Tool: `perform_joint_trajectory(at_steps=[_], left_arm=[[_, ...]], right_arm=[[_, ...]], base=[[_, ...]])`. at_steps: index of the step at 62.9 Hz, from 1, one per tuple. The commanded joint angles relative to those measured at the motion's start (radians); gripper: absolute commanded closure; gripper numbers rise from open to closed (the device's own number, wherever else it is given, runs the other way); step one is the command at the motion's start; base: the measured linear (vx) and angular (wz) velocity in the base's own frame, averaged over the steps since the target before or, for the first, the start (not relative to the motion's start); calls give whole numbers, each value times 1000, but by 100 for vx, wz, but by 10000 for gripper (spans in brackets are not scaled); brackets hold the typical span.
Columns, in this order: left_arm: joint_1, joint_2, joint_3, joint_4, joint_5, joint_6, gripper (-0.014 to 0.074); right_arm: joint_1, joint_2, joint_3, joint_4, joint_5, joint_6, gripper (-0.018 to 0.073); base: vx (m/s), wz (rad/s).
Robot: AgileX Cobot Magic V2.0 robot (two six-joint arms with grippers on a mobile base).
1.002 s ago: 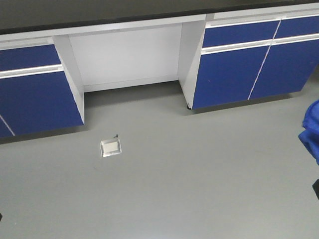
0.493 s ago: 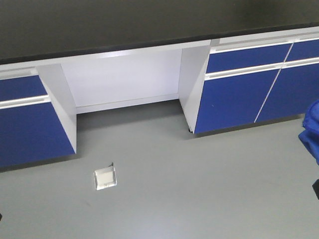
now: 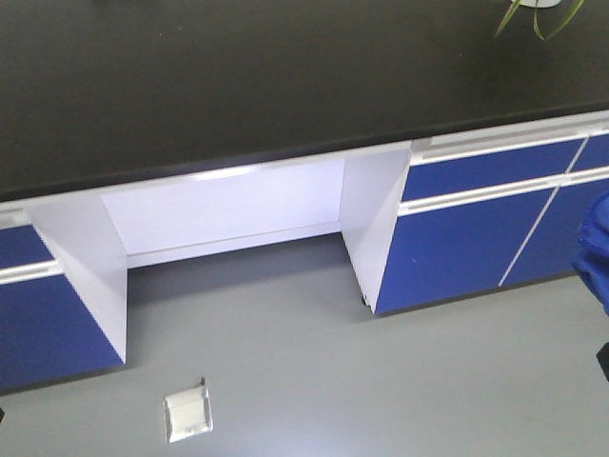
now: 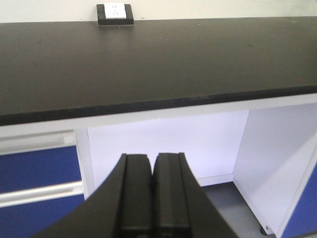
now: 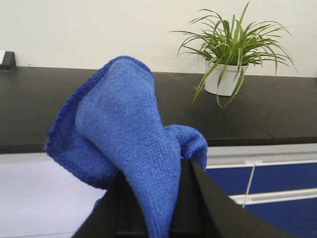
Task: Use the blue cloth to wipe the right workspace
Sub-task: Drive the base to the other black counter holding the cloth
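The right pincer (image 5: pixel 156 188) is clamped tight on a soft blue cloth (image 5: pixel 119 134). The cloth is squeezed between the two black fingers (image 5: pixel 208 213). It sticks up above them in a big floppy fold, and one more bit pokes out to the right. The cloth hangs in the air and does not touch the desk. Past this pincer runs the long black desk (image 5: pixel 277 114). On it, ahead and to the right of the pincer, stands a green leafy plant in a round white pot (image 5: pixel 225 79). Under the desk edge, to the right of the pincer, are dark blue cupboard fronts (image 5: pixel 282 178) with white strips. The left pincer (image 4: pixel 152 163) is squeezed closed with nothing in it, and its two black fingers (image 4: pixel 136 198) press flat on each other. Ahead of it is the same black desk top. Far ahead, at the back of the desk and a little to the left of this pincer, sits a small black box with a white plug socket (image 4: pixel 115 14). Straight ahead, below the desk top, is a white open gap (image 4: pixel 163 144). In the front view the blue cloth peeks in at the right edge. Far to its left, a small square silver plate (image 3: pixel 187 416) lies in the smooth grey floor (image 3: pixel 381 381).
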Motion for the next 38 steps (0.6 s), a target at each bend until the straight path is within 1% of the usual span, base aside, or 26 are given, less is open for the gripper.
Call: perform_joint_trajectory(at_steps=[1,17,38], left_arm=[[-4,-16,30,1,-79,-8,602],[-4,-16,30,1,-79,-8,602],[-4,-16,30,1,-79,-8,602]], right_arm=[[2,16,-31,2,-86,-8,559],[2,16,-31,2,-86,-8,559],[2,16,-31,2,-86,-8,559]], base=[[40,1],[39,10],[40,32]])
